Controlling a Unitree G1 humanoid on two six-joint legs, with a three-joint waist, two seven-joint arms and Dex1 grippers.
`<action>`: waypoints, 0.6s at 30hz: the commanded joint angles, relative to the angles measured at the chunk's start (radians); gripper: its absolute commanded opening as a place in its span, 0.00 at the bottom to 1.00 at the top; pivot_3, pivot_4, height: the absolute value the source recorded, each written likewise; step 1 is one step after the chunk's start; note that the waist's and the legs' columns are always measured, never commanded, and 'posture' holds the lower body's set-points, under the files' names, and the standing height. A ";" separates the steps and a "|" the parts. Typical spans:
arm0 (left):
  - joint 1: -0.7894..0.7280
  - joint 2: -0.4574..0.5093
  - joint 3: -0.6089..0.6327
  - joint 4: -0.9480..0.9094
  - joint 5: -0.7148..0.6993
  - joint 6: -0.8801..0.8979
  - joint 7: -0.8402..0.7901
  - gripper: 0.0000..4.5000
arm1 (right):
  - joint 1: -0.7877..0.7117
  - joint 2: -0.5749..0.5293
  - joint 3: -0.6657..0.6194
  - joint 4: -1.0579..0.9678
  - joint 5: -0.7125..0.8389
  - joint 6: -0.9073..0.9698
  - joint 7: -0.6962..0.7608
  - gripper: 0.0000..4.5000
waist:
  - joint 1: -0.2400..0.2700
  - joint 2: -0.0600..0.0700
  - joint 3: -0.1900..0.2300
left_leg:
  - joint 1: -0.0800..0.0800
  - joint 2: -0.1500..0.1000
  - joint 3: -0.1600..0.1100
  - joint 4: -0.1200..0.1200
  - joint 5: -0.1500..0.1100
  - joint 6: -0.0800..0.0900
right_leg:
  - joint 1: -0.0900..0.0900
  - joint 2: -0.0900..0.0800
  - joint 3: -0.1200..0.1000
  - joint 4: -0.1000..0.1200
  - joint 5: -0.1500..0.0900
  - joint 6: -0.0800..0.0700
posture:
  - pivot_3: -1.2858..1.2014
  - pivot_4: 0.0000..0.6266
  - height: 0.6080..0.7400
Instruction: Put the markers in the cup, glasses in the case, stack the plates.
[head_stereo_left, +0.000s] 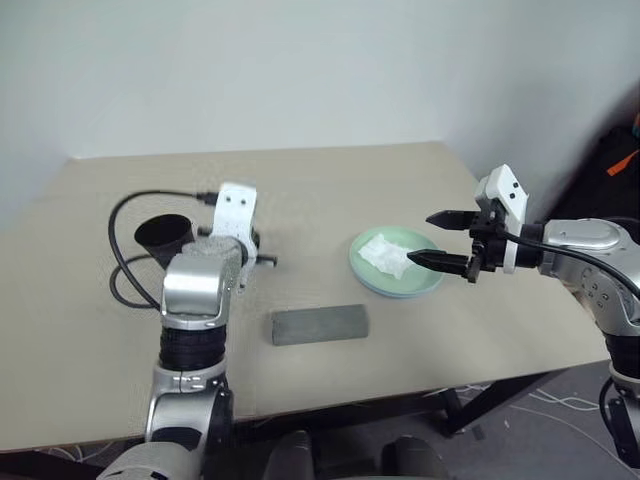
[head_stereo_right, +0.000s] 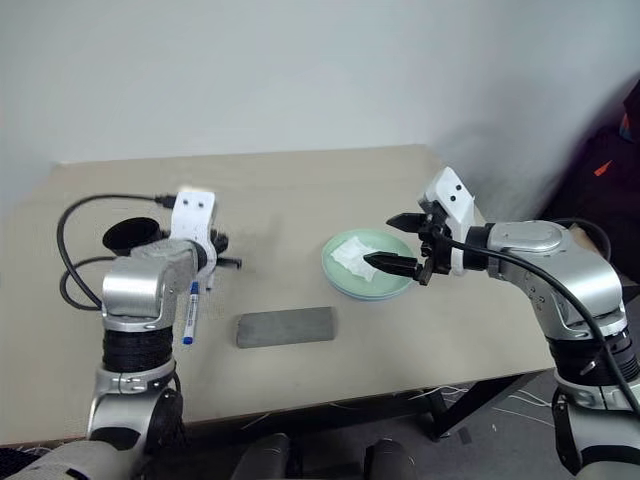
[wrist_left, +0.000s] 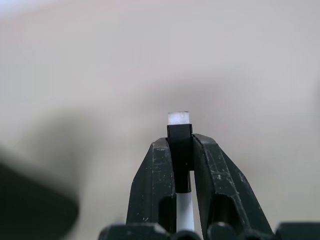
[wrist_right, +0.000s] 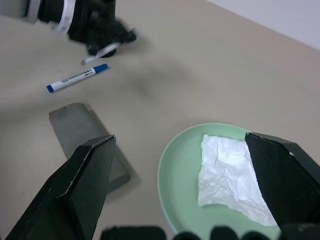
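You're pinching the black-capped marker in the closed left gripper near the cup by the table's left edge; it's light, stiff, slick, so be gripping mid-barrel; right gripper is hanging wide open, empty, over the plates.

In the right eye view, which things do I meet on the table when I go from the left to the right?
Black cup → blue-capped marker → grey case → mint green plate carrying the white tissue.
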 joint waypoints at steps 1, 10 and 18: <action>-0.071 0.088 -0.013 0.058 -0.031 -0.236 -0.114 0.02 | -0.044 0.006 -0.021 -0.017 0.004 -0.007 -0.008 1.00 | 0.000 0.000 0.000 | 0.000 0.000 0.000 0.000 0.000 0.000 | 0.000 0.000 0.000 0.000 0.000 0.000 | 0.52 0.00 1.00; -0.194 0.333 -0.085 0.337 0.021 -0.763 -0.323 0.02 | -0.047 0.015 -0.025 -0.027 0.008 0.005 -0.016 1.00 | 0.007 0.001 0.000 | 0.000 0.000 0.002 0.000 0.000 0.000 | -0.001 0.000 0.000 0.000 0.000 0.000 | 0.52 0.00 1.00; -0.232 0.331 -0.064 0.413 0.011 -0.918 -0.374 0.02 | -0.047 0.016 -0.027 -0.033 0.011 0.014 -0.021 1.00 | 0.018 0.001 0.000 | 0.000 0.001 0.002 -0.001 0.000 0.000 | -0.002 0.000 0.001 0.000 0.000 0.000 | 0.52 0.00 1.00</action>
